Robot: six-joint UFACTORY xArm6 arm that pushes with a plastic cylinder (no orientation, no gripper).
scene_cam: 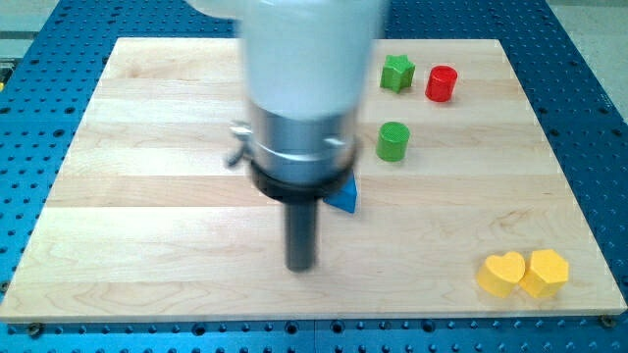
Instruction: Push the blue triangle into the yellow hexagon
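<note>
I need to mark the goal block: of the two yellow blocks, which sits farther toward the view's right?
The yellow hexagon block; the yellow heart block touches it on the view's left side.

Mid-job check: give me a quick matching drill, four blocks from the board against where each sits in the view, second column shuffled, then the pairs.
Blocks:
1. blue triangle
2. yellow hexagon
3. red cylinder
4. green star

Places:
A. bottom right corner, touching the yellow heart
B. near the view's top, right of the green star
C. mid-board, partly hidden by the arm, up and right of my tip
D. near the view's top, above the green cylinder

Pairs: 1-C, 2-A, 3-B, 4-D
</note>
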